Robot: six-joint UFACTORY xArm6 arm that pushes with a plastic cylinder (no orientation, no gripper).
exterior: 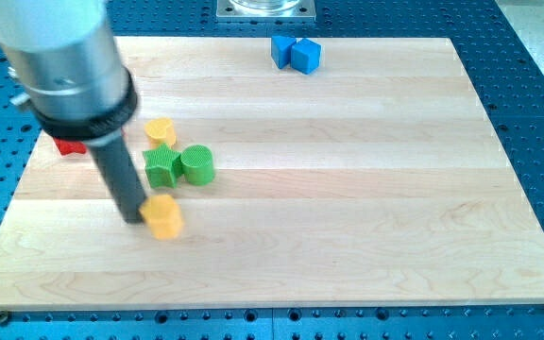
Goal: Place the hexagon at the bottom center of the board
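A yellow hexagon block [165, 216] lies on the wooden board [348, 217], left of centre and below the middle. My tip [135, 218] rests on the board touching the hexagon's left side. The dark rod rises from there toward the view's upper left. A second yellow block [160, 131], roughly round, lies above the green pair; its exact shape is unclear.
A green star-like block [161, 166] and a green cylinder [197, 163] sit side by side just above the hexagon. A red block [70, 146] shows partly behind the arm at the left. Two blue blocks [296, 53] touch near the top edge.
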